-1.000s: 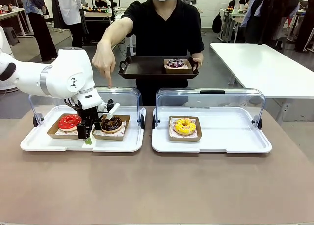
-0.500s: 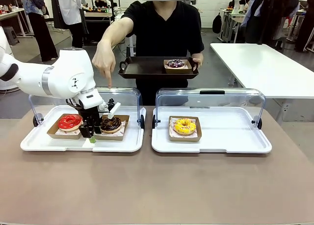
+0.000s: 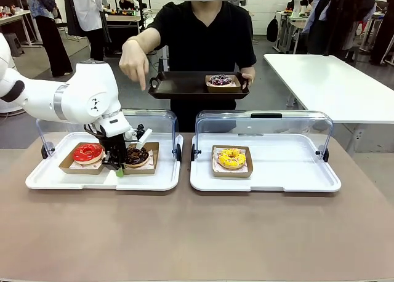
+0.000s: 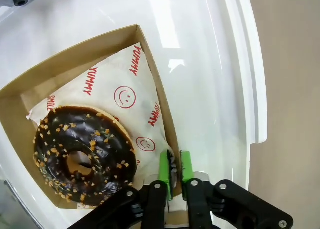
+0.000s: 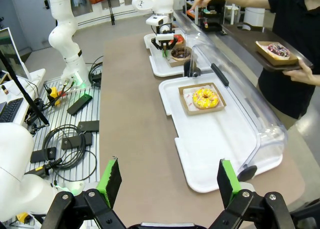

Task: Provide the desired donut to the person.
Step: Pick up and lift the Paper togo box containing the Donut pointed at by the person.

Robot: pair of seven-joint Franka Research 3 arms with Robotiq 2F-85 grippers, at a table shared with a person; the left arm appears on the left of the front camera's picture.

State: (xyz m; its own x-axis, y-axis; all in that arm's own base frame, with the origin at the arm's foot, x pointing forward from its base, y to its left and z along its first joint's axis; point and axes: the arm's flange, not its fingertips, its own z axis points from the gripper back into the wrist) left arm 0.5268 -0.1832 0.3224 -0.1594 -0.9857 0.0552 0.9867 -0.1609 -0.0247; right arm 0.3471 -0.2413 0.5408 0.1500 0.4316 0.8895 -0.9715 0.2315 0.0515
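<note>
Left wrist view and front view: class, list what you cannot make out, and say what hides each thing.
- Left wrist view: lower rim of the chocolate donut, behind the black body of the left gripper.
- Left wrist view: one corner of the cardboard tray, cut off by the picture's left edge.
- Front view: toppings of the purple donut on the serving tray, too small.
- Front view: print on the paper under the yellow donut, too small.

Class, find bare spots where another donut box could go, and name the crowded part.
Free: right tray beside the yellow donut's box; table in front of both trays; person's dark tray left of its donut. Crowded: left tray, with red donut's box, chocolate donut's box, left gripper.
</note>
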